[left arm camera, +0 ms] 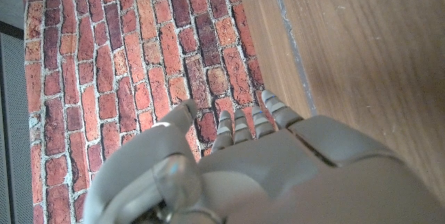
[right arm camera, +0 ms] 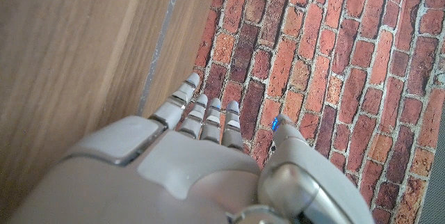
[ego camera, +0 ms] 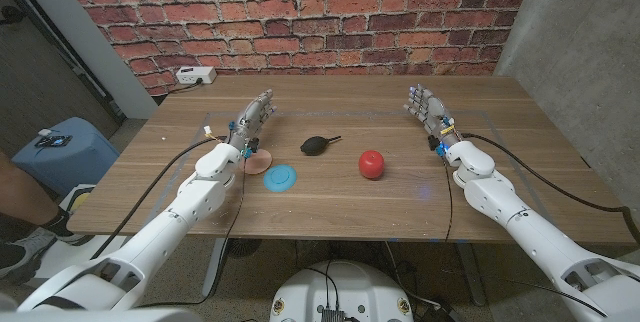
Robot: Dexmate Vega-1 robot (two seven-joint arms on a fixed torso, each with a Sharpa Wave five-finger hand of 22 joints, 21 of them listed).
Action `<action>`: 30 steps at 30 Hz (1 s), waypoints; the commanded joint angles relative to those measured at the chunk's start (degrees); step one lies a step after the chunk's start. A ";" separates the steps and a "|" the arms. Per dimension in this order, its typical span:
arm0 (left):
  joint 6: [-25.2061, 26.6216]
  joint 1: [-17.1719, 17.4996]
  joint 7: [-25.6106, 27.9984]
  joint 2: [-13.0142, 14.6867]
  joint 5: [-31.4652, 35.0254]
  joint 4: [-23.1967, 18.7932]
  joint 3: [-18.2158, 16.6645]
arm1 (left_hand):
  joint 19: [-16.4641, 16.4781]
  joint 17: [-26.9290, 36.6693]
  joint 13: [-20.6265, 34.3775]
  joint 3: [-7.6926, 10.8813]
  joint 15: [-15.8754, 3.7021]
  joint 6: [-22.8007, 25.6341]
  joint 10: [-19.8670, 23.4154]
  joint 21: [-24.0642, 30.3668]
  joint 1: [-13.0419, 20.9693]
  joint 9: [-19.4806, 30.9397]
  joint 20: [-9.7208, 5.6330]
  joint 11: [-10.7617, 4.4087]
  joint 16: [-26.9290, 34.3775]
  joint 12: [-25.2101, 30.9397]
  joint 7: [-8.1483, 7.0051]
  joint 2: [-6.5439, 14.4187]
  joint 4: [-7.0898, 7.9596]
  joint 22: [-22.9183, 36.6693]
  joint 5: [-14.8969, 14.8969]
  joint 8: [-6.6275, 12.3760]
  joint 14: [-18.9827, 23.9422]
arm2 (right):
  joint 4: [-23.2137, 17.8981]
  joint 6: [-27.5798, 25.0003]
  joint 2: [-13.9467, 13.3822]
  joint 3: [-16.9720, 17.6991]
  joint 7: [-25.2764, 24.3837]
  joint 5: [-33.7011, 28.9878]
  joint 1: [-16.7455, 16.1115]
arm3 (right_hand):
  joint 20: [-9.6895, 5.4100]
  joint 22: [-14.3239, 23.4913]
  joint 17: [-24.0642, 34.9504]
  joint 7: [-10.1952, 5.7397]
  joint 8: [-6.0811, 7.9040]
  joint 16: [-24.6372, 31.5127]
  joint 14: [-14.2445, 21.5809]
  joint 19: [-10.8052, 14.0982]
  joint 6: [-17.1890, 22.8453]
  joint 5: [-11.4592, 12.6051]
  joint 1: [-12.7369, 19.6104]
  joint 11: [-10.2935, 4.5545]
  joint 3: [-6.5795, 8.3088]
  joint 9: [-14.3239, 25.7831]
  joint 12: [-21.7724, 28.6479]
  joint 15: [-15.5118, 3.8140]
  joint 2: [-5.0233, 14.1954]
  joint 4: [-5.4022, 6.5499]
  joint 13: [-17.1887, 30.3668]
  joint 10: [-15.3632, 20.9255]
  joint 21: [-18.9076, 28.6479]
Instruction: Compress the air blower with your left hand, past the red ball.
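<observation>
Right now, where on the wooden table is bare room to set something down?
Bare wood lies between the red ball and the right hand, and along the near edge. Crowded: black air blower, blue disc and tan disc by the left hand.

— Where's the air blower (ego camera: 316, 144)?

— Near the middle of the worktop (ego camera: 330, 197). It's a small black rubber bulb lying on its side, its thin nozzle pointing toward the right and slightly toward the brick wall.

— And the red ball (ego camera: 372, 163)?

— To the blower's right and a bit nearer the robot. Round, glossy red, resting on the wood, clearly apart from the blower. Nothing touches either one.
</observation>
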 commanded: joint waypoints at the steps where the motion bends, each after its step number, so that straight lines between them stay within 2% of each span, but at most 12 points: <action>1: 0.73 -1.97 -1.37 -0.28 0.27 1.82 0.66 | 0.32 0.06 0.28 0.39 0.57 0.34 0.34 0.20 -3.35 0.11 -0.05 0.14 0.35 0.27 0.00 -3.91 -0.20 0.09 0.25 0.15 -0.07 | 2.42 0.30 1.32 -0.72 0.88 -0.34 2.17 | -1.90 0.29 0.27 -0.04 0.32 0.46 0.41 0.36 0.42 0.31 0.54 0.01 0.51 0.10 0.35 -0.54 0.22 -0.10 0.06 0.56 0.34; 12: 1.22 -1.78 -1.12 0.46 0.29 1.27 0.34 | 0.33 -0.01 0.27 0.51 0.55 0.24 0.28 0.18 -3.05 0.11 -0.08 0.10 0.29 0.26 0.06 -4.14 -0.71 0.08 0.34 0.06 -0.08 | 3.90 0.79 1.95 -1.18 1.34 -0.90 3.51 | -1.88 0.29 0.26 -0.06 0.26 0.47 0.29 0.31 0.33 0.24 0.76 0.03 0.58 0.10 0.29 -0.54 0.14 -0.31 0.06 0.44 0.31; 30: 3.06 -0.06 -0.60 3.31 0.72 -3.01 -0.07 | 0.24 -0.08 0.24 0.64 0.69 0.02 0.16 0.11 -2.46 0.08 0.04 0.04 0.23 0.23 0.19 -4.59 -1.81 0.04 0.52 -0.07 -0.08 | 3.64 1.71 1.79 -1.03 1.22 -1.20 3.02 | -1.88 0.28 0.28 0.03 0.17 0.53 0.11 0.30 0.15 0.10 0.98 -0.17 0.60 0.10 0.17 -0.51 0.01 -0.57 0.06 0.12 0.29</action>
